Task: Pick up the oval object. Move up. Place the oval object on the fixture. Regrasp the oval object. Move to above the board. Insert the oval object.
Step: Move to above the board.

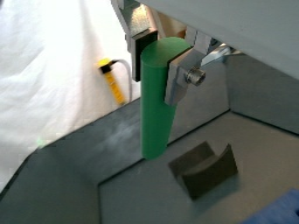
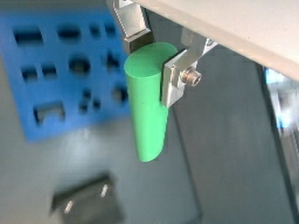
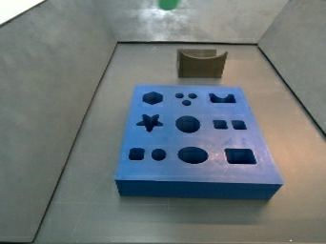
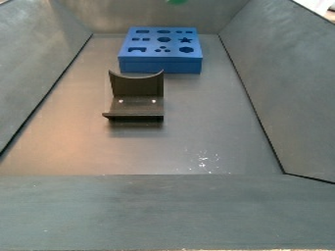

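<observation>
The gripper (image 1: 160,59) is cut off by the frame edge in both wrist views, so only its two silver fingers (image 2: 177,77) and their dark pads show. Its jaws are clamped on the upper end of one green rod (image 1: 156,105), which hangs down from them, clear of the floor. In a side view only the rod's rounded lower tip (image 3: 166,5) pokes in, beyond the fixture (image 3: 200,63) and higher than it; the gripper is out of sight there. In a side view from the opposite end, the rod's tip but no gripper can be made out.

One fixture (image 4: 135,95) stands on the grey floor, apart from the one blue board (image 4: 163,49). The board (image 3: 192,139) carries thirteen cut-outs, counted in that side view. In a wrist view the board (image 2: 61,74) is blurred. A yellow object (image 1: 112,77) near the rod is too unclear to name.
</observation>
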